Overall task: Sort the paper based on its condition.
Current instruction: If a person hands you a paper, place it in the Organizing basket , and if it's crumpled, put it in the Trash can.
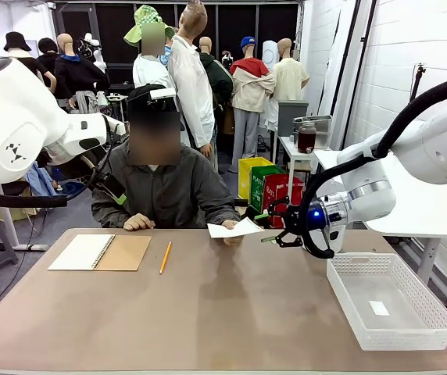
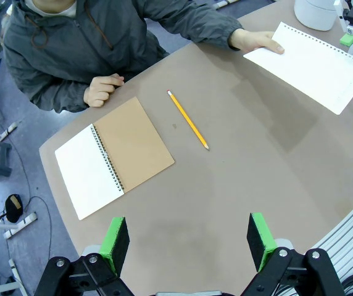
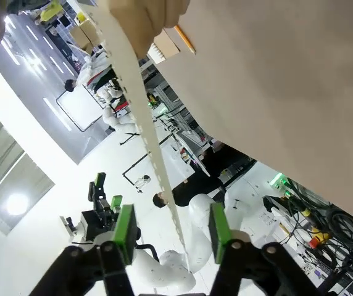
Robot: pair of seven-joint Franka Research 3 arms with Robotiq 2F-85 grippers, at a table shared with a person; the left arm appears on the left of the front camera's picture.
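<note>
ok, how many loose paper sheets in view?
1. The sheet is held over the table's far edge by the person's hand, its perforated edge between the right end effector's pads. The notebook isn't counted.

Robot lab or test hall. Shown by: white block wall (image 1: 399,55) and high dark windows (image 1: 235,23) at rear; grey floor (image 2: 16,185) with loose cables (image 2: 31,206); brown worktable (image 1: 208,312) set up as a station; side table (image 1: 305,156) with jar (image 1: 307,137); stacked coloured bins (image 1: 266,187) behind.
</note>
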